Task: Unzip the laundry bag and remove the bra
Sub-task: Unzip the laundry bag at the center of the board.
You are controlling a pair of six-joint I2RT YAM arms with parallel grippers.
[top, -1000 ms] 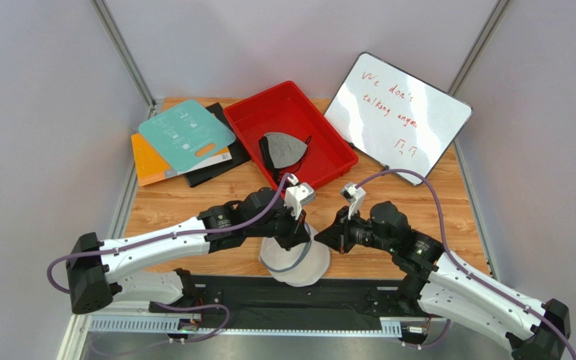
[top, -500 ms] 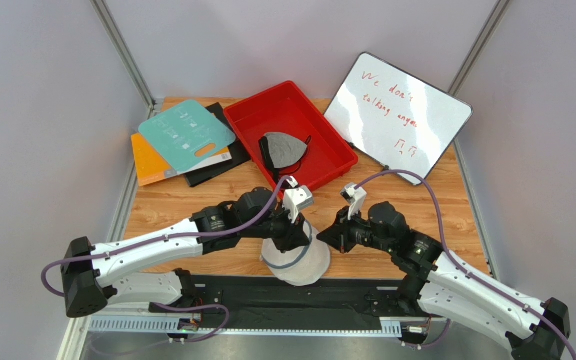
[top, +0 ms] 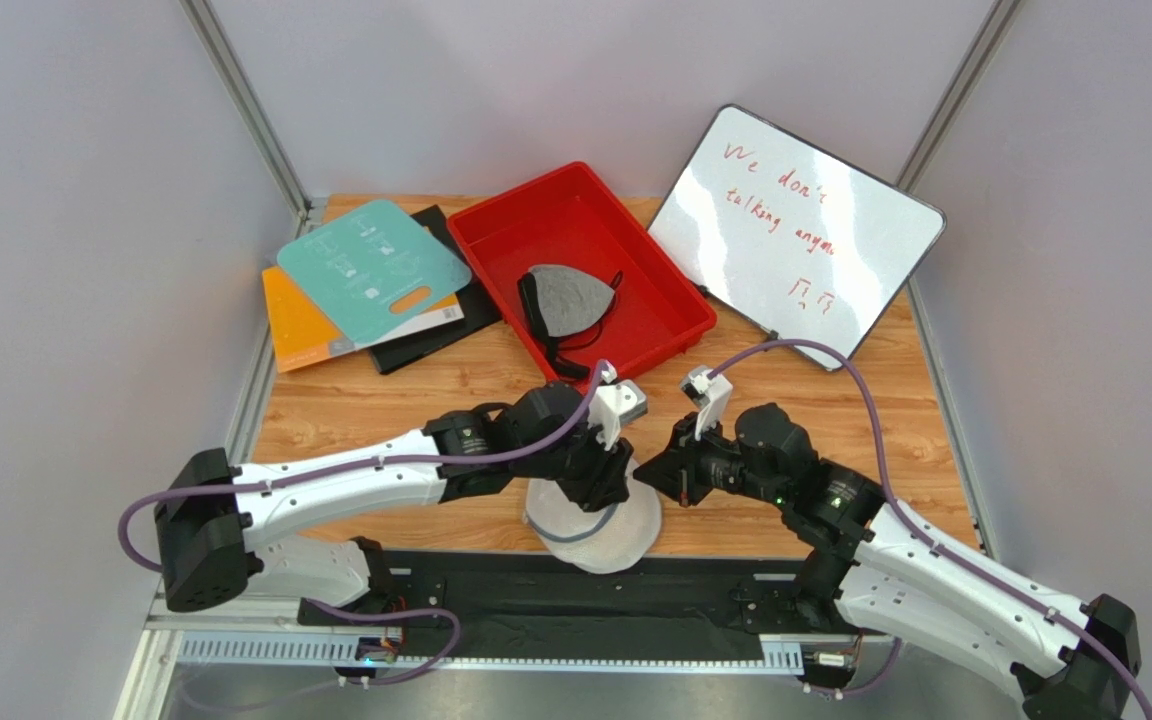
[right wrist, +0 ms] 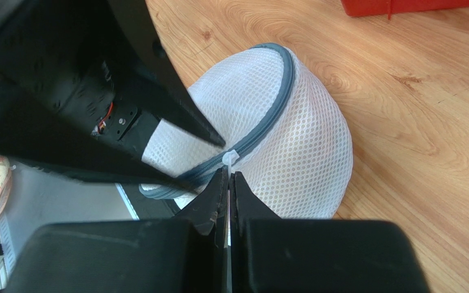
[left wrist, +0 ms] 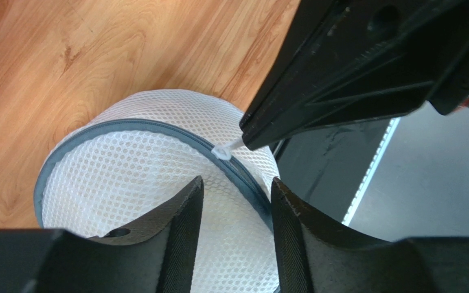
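At the table's near edge, low centre of the top view, my two grippers meet over the laundry bag.
My left gripper hangs just above the white mesh dome with its fingers apart, clasping nothing. My right gripper comes in from the right, its fingers pressed together on the small white zipper pull on the grey zipper band. The band looks closed where it shows. Beyond, at upper centre, a red tray holds a grey bra. A whiteboard leans at upper right.
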